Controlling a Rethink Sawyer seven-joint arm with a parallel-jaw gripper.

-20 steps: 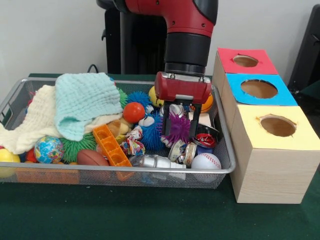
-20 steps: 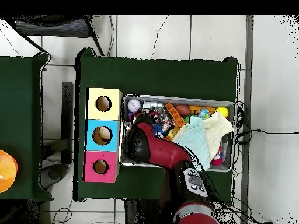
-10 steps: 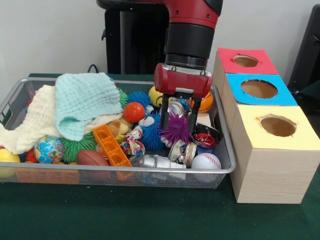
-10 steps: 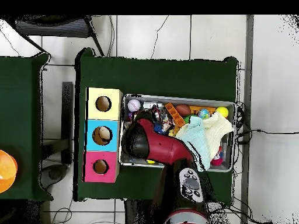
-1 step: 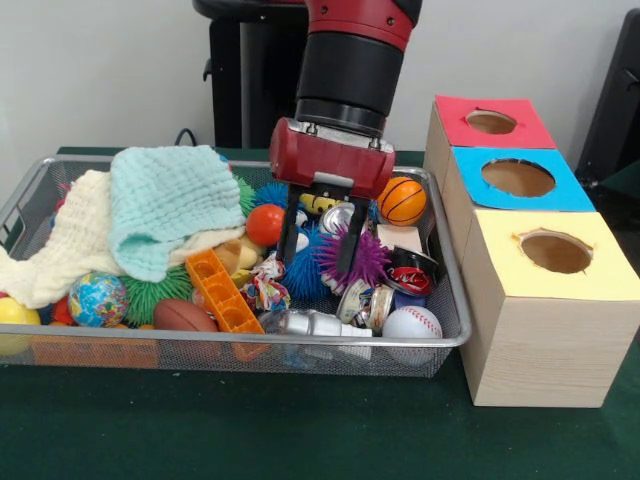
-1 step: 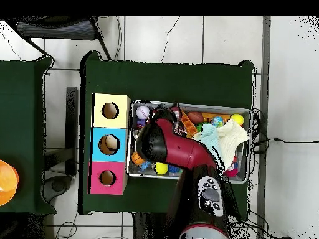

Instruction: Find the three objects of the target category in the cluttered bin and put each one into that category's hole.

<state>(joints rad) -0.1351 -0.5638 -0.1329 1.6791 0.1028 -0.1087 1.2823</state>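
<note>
My gripper (image 5: 319,238) hangs open inside the wire bin (image 5: 455,300), its jaws spread wide with nothing gripped. One finger is down beside the orange ball (image 5: 267,224) and the blue spiky ball (image 5: 303,272). The other is down in front of the purple spiky ball (image 5: 352,258). A silver can (image 5: 336,215) shows behind, between the fingers. To the right stand three boxes, each with a round hole: red (image 5: 490,122), blue (image 5: 518,178), yellow (image 5: 555,252). In the overhead view the arm (image 6: 168,146) hides the gripper; the blue box's hole (image 6: 110,144) holds something pale.
The bin also holds a mini basketball (image 5: 402,200), a baseball (image 5: 412,322), crushed cans (image 5: 365,300), a clear bottle (image 5: 310,323), an orange brick (image 5: 223,290), a football (image 5: 185,315), a globe ball (image 5: 98,299) and a teal cloth (image 5: 170,205) over a yellow cloth (image 5: 55,250).
The gripper has shifted left in the front view and slightly up, still open. The mini basketball behind it is now uncovered. The bin's objects have stayed put.
</note>
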